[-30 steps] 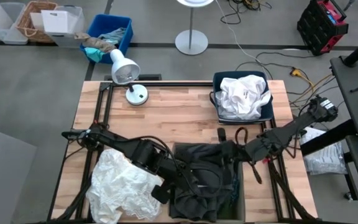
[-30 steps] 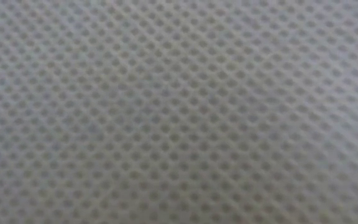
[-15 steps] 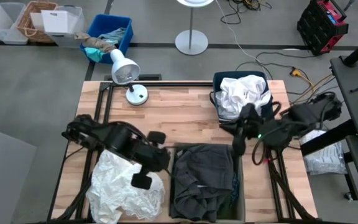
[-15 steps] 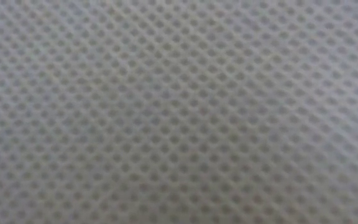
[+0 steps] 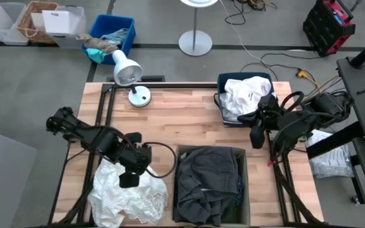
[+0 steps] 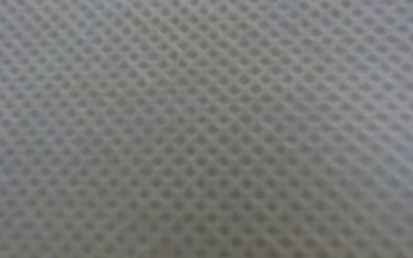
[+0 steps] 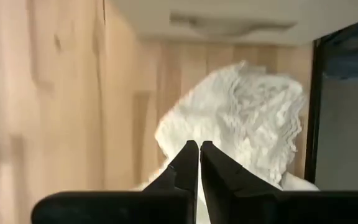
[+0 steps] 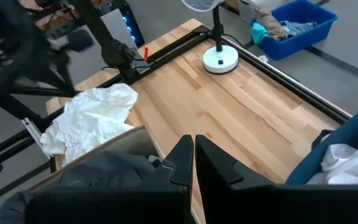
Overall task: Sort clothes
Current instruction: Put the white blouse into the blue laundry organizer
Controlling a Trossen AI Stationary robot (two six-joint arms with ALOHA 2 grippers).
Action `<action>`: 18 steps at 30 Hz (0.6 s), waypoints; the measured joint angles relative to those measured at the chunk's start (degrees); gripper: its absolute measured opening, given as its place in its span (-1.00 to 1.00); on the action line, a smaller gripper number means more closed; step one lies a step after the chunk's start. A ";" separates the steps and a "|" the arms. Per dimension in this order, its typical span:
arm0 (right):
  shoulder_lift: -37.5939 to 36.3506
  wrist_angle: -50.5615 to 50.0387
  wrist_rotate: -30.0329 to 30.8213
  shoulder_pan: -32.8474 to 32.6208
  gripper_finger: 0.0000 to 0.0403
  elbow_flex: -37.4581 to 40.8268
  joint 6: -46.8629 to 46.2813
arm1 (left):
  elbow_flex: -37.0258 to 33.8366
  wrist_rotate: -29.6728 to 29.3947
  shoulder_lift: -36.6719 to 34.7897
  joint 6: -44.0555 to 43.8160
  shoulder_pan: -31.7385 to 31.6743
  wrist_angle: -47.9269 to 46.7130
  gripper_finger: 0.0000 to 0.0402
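Wooden table, overhead: white garment heaped at 7 o'clock, charcoal garment in a bin at 6, more whites at 2. Left gripper and right gripper clenched, empty. Fabric likely light, limp; pinch a raised fold.

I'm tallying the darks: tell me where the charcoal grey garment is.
High view: the crumpled charcoal grey fabric garment fills the bin at the table's near edge, centre, right of the white crumpled cloth.

bare wood strip mid-table free; lamp, white-clothes bin flank it.
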State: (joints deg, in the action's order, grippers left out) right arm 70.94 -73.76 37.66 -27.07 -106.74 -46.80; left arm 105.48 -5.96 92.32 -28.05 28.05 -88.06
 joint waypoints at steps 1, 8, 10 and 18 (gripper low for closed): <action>-0.01 0.06 0.00 0.00 -0.95 -0.19 0.30 | -3.61 0.65 -1.42 -1.74 0.02 1.51 -1.00; -0.02 -0.17 -0.01 0.00 -0.95 -0.41 0.95 | -26.26 5.37 -8.93 -16.36 0.04 8.58 -1.00; 0.03 -0.70 -0.03 0.00 -0.95 -0.26 0.94 | -31.00 6.67 -10.11 -21.32 0.04 8.68 -1.00; 0.09 -1.02 2.62 0.00 -0.95 0.74 1.02 | -43.65 15.43 -12.57 -42.75 -0.02 10.26 -0.97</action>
State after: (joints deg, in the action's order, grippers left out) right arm 71.02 -74.78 40.28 -27.07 -106.00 -45.78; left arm 61.82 9.47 79.75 -70.80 28.03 -77.80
